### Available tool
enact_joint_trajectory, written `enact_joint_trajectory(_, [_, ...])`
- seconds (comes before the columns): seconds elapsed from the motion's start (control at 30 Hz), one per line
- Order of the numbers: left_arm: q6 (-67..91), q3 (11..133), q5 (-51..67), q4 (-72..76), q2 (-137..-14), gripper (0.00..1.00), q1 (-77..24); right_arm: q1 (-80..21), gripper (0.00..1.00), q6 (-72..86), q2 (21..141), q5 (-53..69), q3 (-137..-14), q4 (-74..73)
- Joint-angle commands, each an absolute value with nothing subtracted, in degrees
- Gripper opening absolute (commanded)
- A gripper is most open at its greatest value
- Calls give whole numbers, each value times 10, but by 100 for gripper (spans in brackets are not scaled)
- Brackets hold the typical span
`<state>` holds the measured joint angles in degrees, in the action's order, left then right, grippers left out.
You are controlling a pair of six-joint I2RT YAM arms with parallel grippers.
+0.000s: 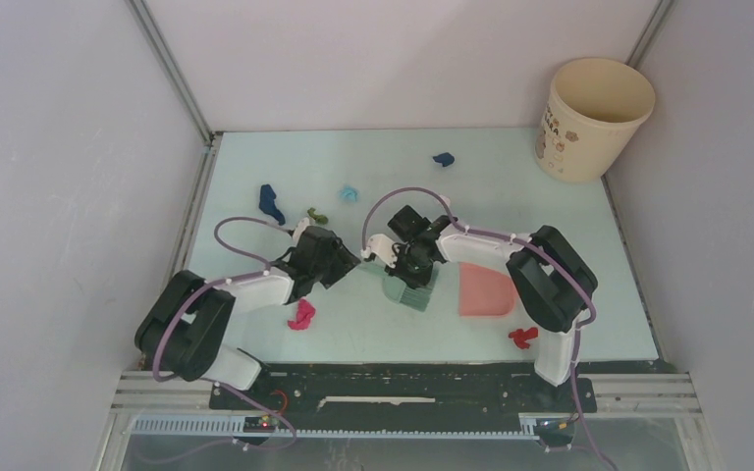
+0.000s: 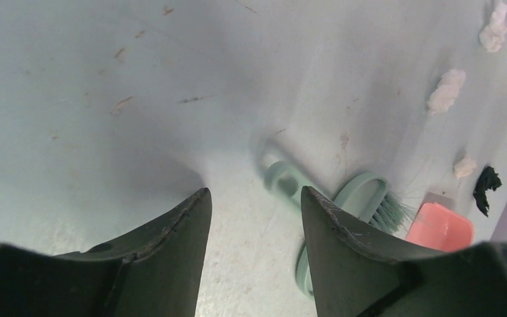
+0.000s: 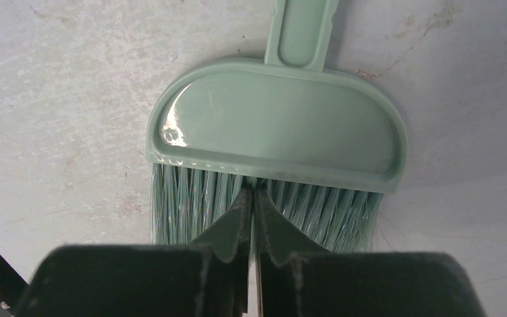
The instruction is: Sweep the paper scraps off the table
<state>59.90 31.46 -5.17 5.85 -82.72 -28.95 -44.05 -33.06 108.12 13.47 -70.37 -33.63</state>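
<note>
Fetching the brush (image 3: 277, 119): right gripper (image 3: 252, 195) closed together over it, left gripper (image 2: 254, 193) apart; next, grasp its handle (image 3: 300, 33).

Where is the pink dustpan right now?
In the top view, the pink dustpan lies on the table, right of centre, just right of the green brush.

The brush (image 3: 277, 125) back is smooth, glossy green plastic with fine straight bristles. The table (image 3: 59, 99) surface is matt, scuffed and stained. The paper scraps (image 1: 301, 314) are crumpled, matt.
</note>
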Motion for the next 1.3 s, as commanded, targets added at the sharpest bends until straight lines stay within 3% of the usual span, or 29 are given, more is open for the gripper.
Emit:
enact_joint_trajectory(0.0, [578, 327, -32, 80, -867, 60, -288, -470, 8, -353, 1119, 128, -694, -362])
enact_joint_trajectory(0.13, [594, 307, -7, 152, -894, 54, -288, -482, 8, -359, 1121, 118, -687, -359])
enact_joint_trajectory(0.47, [601, 289, 59, 168, -881, 46, -288, -485, 8, -359, 1124, 109, -686, -356])
enact_joint_trajectory(0.8, [574, 230, 29, 232, -828, 17, -288, -485, 9, -356, 1123, 106, -686, -356])
enact_joint_trajectory(1.07, [574, 213, 51, 248, -780, 5, -288, -476, 33, -339, 1008, 118, -685, -383])
enact_joint_trajectory(1.27, [523, 209, 49, 192, -668, 0, -288, -383, 46, -357, 890, 341, -711, -474])
